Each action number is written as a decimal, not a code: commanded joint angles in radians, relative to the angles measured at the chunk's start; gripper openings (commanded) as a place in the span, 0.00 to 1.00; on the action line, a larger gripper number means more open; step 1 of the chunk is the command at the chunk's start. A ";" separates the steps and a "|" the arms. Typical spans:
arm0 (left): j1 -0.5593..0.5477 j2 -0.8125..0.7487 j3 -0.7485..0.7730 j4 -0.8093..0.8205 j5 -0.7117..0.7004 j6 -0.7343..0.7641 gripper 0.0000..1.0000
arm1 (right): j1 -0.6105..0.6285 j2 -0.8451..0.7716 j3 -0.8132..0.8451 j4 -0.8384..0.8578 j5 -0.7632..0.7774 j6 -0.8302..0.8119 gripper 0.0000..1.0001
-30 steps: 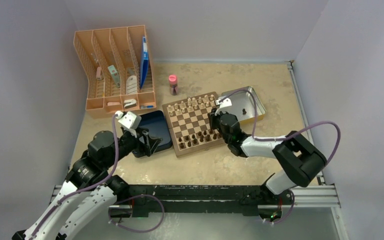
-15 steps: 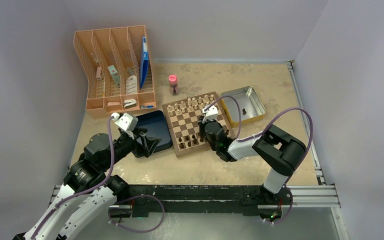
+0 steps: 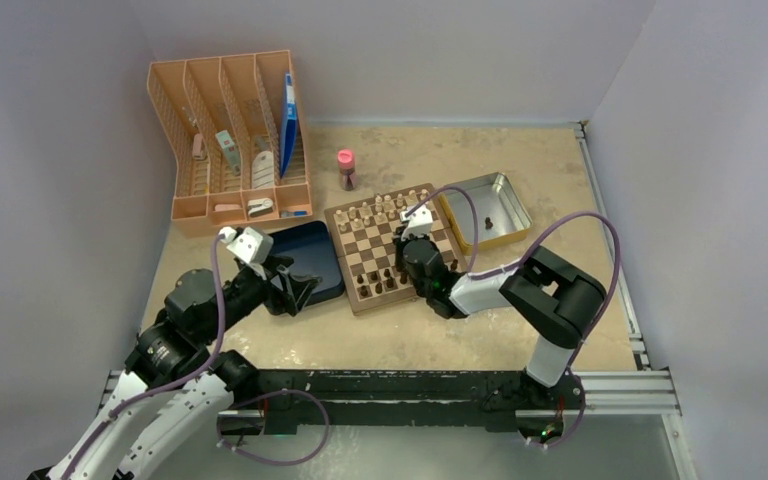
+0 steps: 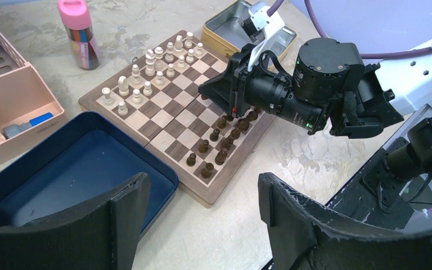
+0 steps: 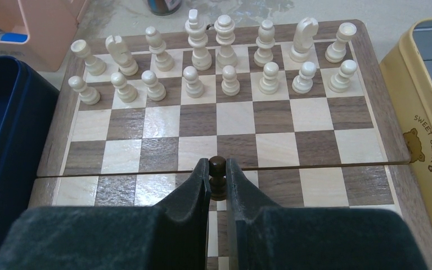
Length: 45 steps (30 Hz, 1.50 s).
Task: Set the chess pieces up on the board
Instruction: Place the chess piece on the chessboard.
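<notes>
Your right tool (image 5: 218, 175) is pinching one dark pawn (image 5: 217, 163), with a finger pressed to either side of its stem. The pawn stands upright, long axis vertical, its round head showing above the fingertips. It sits over the centre seam of the board (image 5: 309, 115), at about the middle files. The fingers hide its base, so you cannot tell whether it touches the wood.

Toward the far side the middle ranks ahead of it are bare squares. Beyond them the cream pieces (image 5: 225, 39) fill the two far rows. Most of the other dark chess pieces (image 4: 221, 156) stand along the board's near edge, close under the right tool.

The blue box (image 4: 62, 169) lies just beside the board's left edge, and the yellow tin (image 5: 422, 129) just beside its right edge. Your left tool (image 4: 202, 208) is spread and holds nothing, at the near side of the blue box above the tabletop (image 4: 315, 163).
</notes>
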 commanded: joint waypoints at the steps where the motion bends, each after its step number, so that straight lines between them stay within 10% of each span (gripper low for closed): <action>1: -0.002 -0.009 0.000 0.024 -0.005 0.004 0.70 | 0.003 -0.020 0.034 -0.010 0.005 0.024 0.14; 45: -0.003 -0.010 -0.001 0.021 -0.019 -0.005 0.70 | -0.159 -0.055 -0.010 -0.090 0.061 0.142 0.20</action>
